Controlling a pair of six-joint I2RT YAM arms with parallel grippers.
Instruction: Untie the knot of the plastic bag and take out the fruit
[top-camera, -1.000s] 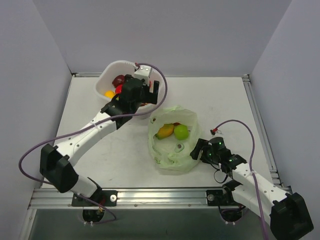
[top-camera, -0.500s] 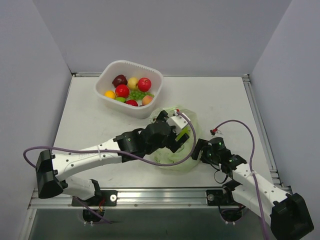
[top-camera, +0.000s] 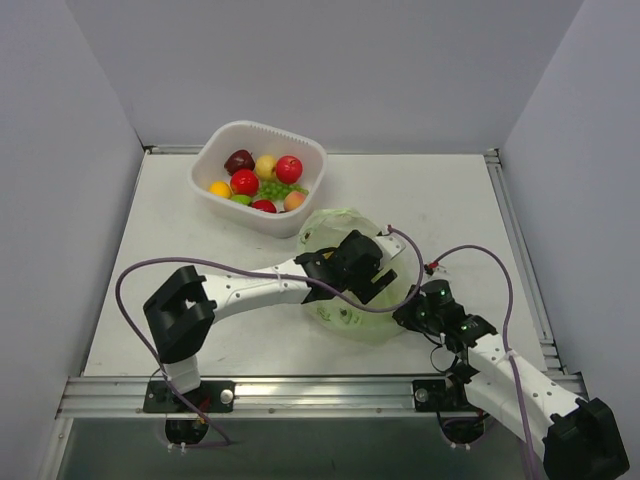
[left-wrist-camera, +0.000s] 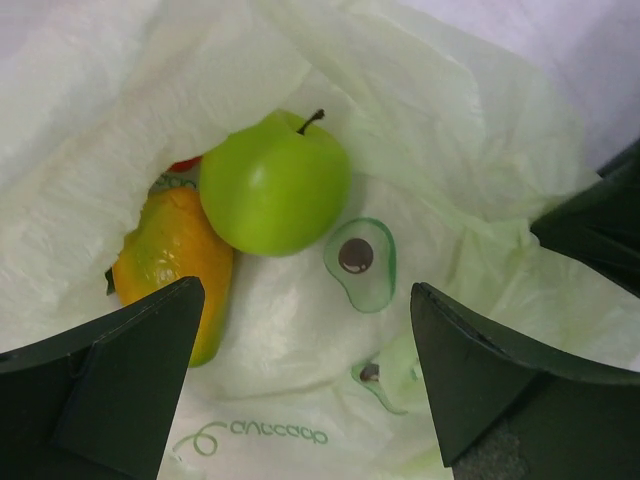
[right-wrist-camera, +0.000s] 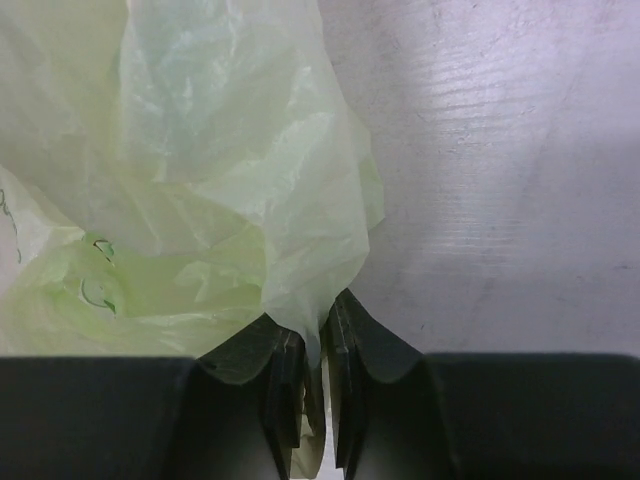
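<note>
Left wrist view alone reveals the green apple (left-wrist-camera: 275, 182), at 12 o'clock from the wide-jawed left gripper (left-wrist-camera: 302, 298); right gripper (right-wrist-camera: 315, 345) clamps plastic bag (right-wrist-camera: 200, 150).

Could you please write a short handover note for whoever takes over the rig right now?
Left gripper: open, empty, at the open mouth of the bag, facing the fruit inside.
Right gripper: shut on the bag's edge, on its right side.
Done: the bag is open and no knot shows; several fruit lie in the basket behind the bag.
Left: the green apple and the mango, touching each other in the bag, with something red half hidden behind them. Take these out.
</note>
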